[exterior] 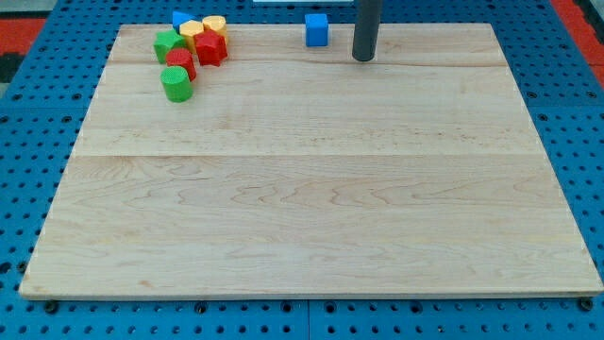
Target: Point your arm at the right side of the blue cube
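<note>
**Desk:** Camera view, left to right: what stood where, measured from my tip?

**Photographer:** A cluster of blocks sat well to the left of my tip (363, 59), near the board's top-left corner. Lowest was a green cylinder (176, 84), with a red block (181, 62) just above it and a green block (168, 43) touching that one. A red star-like block (210, 48), a yellow block (192, 30) and a second yellow block (214, 24) were packed beside them, and a second blue block (179, 19) peeked out at the back, shape unclear.

**Desk:** And the blue cube?

**Photographer:** The blue cube (316, 29) stood alone near the top edge of the wooden board (311, 208), just left of my tip and slightly nearer the view's top. A clear gap separated the two; they were not touching.

**Desk:** Fingers spread or pinched?

**Photographer:** There were none to judge. The arm ended in a plain dark rod, so nothing could open or close.

**Desk:** Which step was in hand?

**Photographer:** By my reading, the final approach. My tip was already on the cube's right side, so the task looked nearly done. The next move would call for only a small slide leftward and toward the view's top, stopping short of the cube's right face so as not to nudge it.
</note>
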Controlling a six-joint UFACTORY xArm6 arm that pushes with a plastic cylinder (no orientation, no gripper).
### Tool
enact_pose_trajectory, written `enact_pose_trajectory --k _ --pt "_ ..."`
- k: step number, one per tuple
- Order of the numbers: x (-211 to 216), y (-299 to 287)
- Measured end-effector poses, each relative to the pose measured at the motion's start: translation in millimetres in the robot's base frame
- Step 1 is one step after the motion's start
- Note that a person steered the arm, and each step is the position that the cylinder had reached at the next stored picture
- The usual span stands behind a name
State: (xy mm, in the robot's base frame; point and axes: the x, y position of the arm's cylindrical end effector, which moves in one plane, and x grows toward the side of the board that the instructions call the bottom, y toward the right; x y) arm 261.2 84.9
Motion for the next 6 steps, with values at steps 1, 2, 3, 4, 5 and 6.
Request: enact_pose_trajectory --k 1,2,3,4,5,6 --pt "0 0" --pt "0 -3" --pt "-5 -3" --pt "-6 2" --pt "-6 -4" --pt "-10 -32"
